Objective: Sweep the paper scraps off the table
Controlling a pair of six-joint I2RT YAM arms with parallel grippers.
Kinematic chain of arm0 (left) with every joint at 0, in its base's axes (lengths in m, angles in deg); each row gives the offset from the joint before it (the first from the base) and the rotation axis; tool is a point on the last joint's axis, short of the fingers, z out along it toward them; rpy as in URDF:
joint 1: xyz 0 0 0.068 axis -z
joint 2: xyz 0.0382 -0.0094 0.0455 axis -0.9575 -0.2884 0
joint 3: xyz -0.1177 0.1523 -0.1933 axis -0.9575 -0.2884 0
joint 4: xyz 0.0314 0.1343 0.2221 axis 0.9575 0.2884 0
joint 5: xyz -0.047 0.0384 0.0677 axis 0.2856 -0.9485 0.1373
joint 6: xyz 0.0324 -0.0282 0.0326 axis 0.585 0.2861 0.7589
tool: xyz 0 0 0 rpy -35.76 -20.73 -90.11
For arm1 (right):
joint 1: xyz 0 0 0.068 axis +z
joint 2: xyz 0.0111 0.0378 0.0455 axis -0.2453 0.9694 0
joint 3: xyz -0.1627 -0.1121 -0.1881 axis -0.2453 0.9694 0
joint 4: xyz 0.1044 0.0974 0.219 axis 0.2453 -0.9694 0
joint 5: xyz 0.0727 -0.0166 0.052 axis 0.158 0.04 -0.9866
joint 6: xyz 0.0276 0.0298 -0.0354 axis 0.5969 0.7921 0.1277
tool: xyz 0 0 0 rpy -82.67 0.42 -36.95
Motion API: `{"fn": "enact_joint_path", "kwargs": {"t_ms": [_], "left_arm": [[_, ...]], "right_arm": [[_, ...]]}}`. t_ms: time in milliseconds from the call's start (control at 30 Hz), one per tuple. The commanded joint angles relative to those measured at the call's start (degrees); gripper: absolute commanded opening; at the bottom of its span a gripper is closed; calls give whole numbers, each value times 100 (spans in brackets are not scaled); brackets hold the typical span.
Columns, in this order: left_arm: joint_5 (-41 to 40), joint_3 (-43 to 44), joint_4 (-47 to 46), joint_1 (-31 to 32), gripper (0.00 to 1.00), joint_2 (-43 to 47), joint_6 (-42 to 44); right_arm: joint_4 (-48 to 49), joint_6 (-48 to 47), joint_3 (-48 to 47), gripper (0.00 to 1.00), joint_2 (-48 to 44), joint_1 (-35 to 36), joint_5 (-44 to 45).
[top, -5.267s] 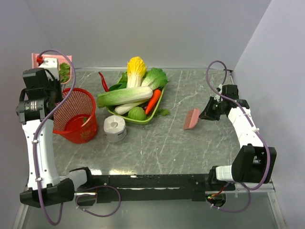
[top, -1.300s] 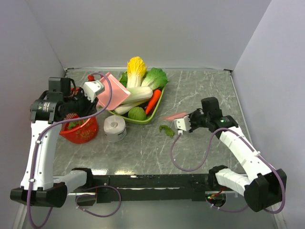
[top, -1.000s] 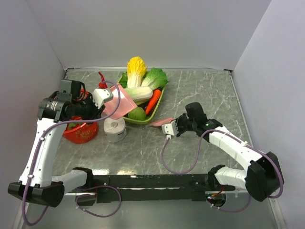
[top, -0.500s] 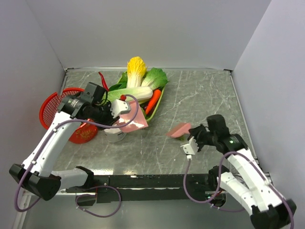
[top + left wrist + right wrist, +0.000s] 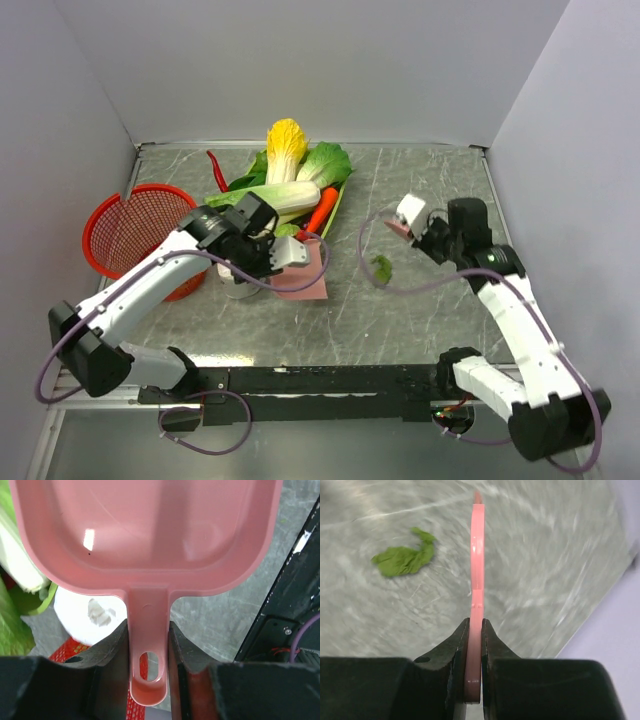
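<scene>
A crumpled green paper scrap [image 5: 381,268] lies on the grey marble table [image 5: 420,320] near its middle, also in the right wrist view [image 5: 402,560]. My right gripper [image 5: 424,236] is shut on a thin pink brush [image 5: 398,226], seen edge-on [image 5: 477,570], and hangs behind and to the right of the scrap. My left gripper [image 5: 281,251] is shut on the handle [image 5: 148,650] of a pink dustpan [image 5: 304,274]. The empty pan [image 5: 145,530] sits low, left of the scrap.
A red mesh basket [image 5: 133,232] stands at the left. A white paper roll [image 5: 90,620] sits under my left arm. A green tray [image 5: 335,212] of cabbages, a carrot and a chilli is at the back centre. Walls enclose three sides.
My left arm has carried the dustpan right, toward the table's middle. My right gripper has swung back and up with the brush, uncovering the green scrap. The basket is still at the left.
</scene>
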Motion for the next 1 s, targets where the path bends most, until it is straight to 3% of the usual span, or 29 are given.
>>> {"fn": "enact_joint_path", "kwargs": {"t_ms": [0, 200, 433, 700, 833, 967], "left_arm": [[-360, 81, -384, 419, 1, -374, -439], [-824, 2, -841, 912, 1, -840, -774], [-1091, 729, -587, 1202, 1, -2123, -1502], [-1275, 916, -894, 1334, 1, -3020, -1618], [-1099, 1048, -894, 1334, 1, -3381, -1653], [-932, 1179, -973, 1369, 1, -3626, -1670]], "right_arm": [[7, 3012, -682, 0, 700, -185, 1663], [-495, 4027, -1052, 0, 1545, -467, 1753], [-407, 4344, -1105, 0, 1870, -467, 1252], [-363, 4397, -693, 0, 1959, -458, 743], [-337, 4511, -437, 0, 1985, -450, 277], [-284, 4590, -305, 0, 2046, -441, -1046]]}}
